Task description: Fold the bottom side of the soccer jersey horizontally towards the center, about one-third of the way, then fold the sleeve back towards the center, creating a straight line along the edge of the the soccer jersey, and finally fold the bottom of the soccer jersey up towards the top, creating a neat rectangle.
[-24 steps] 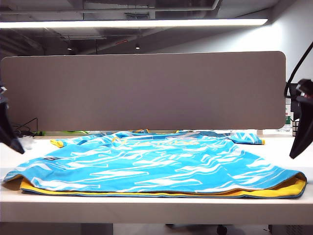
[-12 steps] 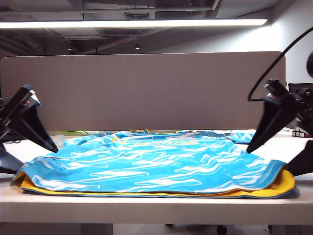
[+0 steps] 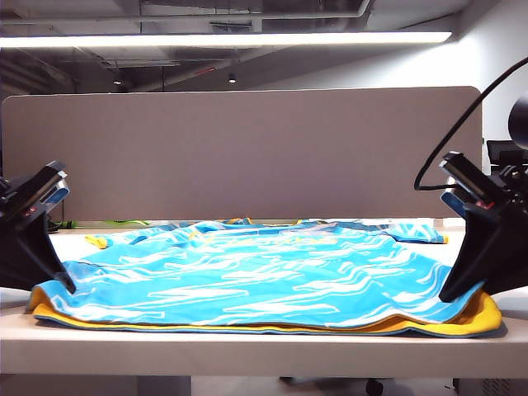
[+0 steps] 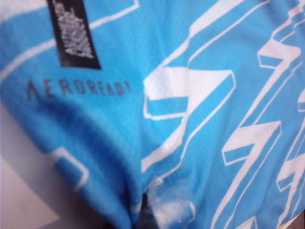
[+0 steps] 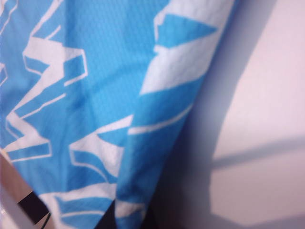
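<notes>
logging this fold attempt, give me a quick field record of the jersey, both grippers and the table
garment: sky-blue soccer jersey with white wavy streaks, spread flat, yellow inner layer showing along the near hem
left gripper: shut on the jersey's near left corner
right gripper: shut on the jersey's near right corner
surface: white table
backdrop: grey divider panel behind the table
</notes>
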